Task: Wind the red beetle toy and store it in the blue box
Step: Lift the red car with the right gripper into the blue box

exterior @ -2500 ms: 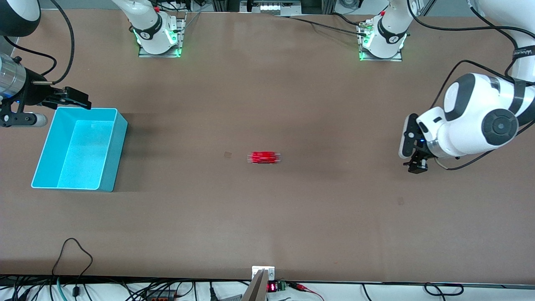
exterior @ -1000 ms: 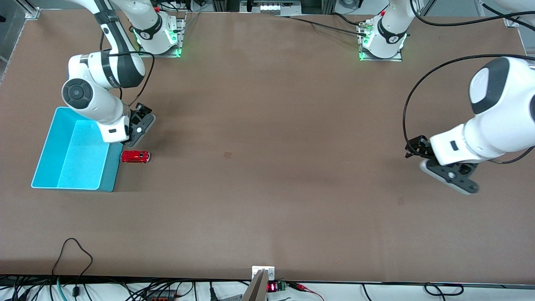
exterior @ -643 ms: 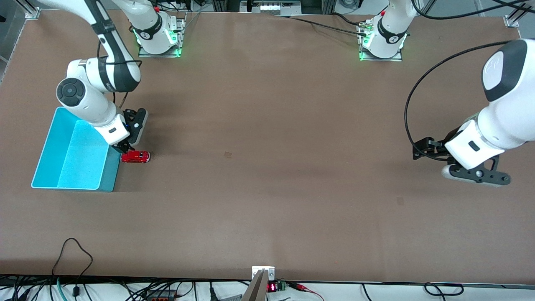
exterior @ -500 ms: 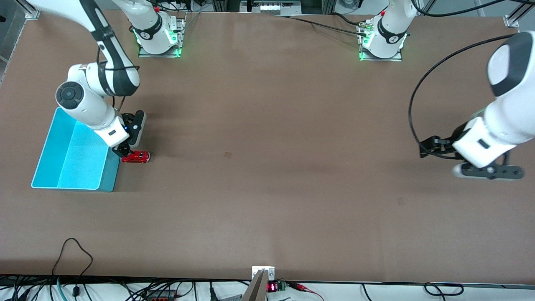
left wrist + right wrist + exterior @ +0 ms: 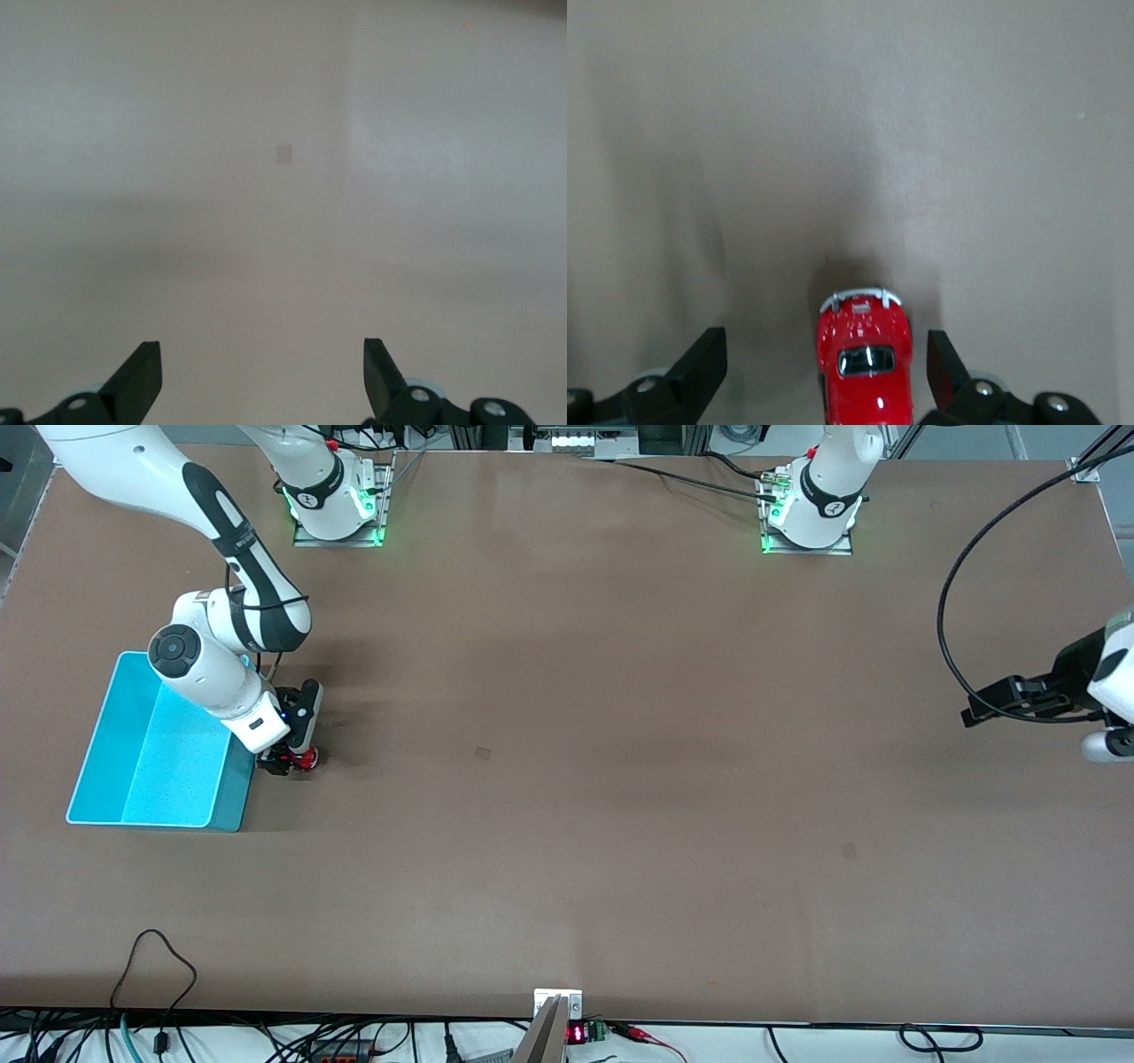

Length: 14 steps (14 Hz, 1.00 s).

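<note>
Straddling the beetle (image 5: pixel 865 367) beside the box (image 5: pixel 97 735), the right gripper (image 5: pixel 824 376) has jaws wide, not yet gripping; next, close squarely. Left gripper (image 5: pixel 261 376) waits, jaws wide.

Even, soft overhead light fills the scene, casting faint blurred shadows on the brown table (image 5: pixel 567 779), a small dark one by the toy car (image 5: pixel 865 359), whose roof shows glare, while the wrist views look hazy and washed out.
</note>
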Each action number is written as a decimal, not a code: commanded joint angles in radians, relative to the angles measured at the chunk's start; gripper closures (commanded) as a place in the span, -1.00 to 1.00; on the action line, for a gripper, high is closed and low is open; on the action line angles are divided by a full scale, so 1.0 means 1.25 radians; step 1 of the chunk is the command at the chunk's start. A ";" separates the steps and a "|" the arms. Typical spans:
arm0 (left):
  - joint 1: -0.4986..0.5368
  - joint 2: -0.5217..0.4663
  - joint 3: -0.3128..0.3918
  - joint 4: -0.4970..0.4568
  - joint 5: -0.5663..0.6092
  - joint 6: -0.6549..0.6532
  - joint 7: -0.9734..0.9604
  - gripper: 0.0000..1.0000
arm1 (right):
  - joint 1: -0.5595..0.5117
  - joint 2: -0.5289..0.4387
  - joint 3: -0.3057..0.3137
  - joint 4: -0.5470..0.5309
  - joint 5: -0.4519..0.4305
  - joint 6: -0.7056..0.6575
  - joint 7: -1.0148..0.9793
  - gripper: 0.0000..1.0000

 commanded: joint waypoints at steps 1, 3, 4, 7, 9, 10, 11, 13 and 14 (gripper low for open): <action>-0.011 -0.073 -0.006 -0.109 0.041 0.050 0.012 -1.00 | -0.020 0.005 -0.004 0.012 -0.016 0.008 -0.012 -1.00; -0.009 -0.089 -0.006 -0.138 0.040 0.063 0.007 -1.00 | -0.029 0.006 -0.007 0.012 -0.016 0.014 -0.012 -1.00; -0.006 -0.094 -0.006 -0.145 0.037 0.066 0.005 -1.00 | -0.029 0.012 -0.009 0.012 -0.017 0.019 -0.012 -1.00; 0.017 -0.120 -0.007 -0.184 0.006 0.102 0.010 -1.00 | -0.035 0.025 -0.009 0.012 -0.026 0.041 -0.014 -0.32; 0.012 -0.113 -0.007 -0.175 0.007 0.092 0.012 -1.00 | -0.034 0.022 -0.009 0.014 -0.027 0.039 -0.013 0.78; 0.011 -0.108 -0.007 -0.167 0.007 0.092 0.008 -1.00 | -0.031 0.022 -0.009 0.017 -0.027 0.039 -0.006 0.81; 0.011 -0.108 -0.007 -0.156 0.008 0.089 0.013 -1.00 | -0.033 0.020 -0.009 0.020 -0.016 0.038 0.008 0.83; 0.010 -0.108 -0.008 -0.140 0.011 0.087 0.013 -1.00 | -0.024 0.015 0.000 0.042 -0.004 0.036 0.113 0.91; 0.009 -0.109 -0.007 -0.141 0.012 0.085 0.015 -1.00 | -0.016 0.011 0.024 0.053 -0.003 0.036 0.180 0.96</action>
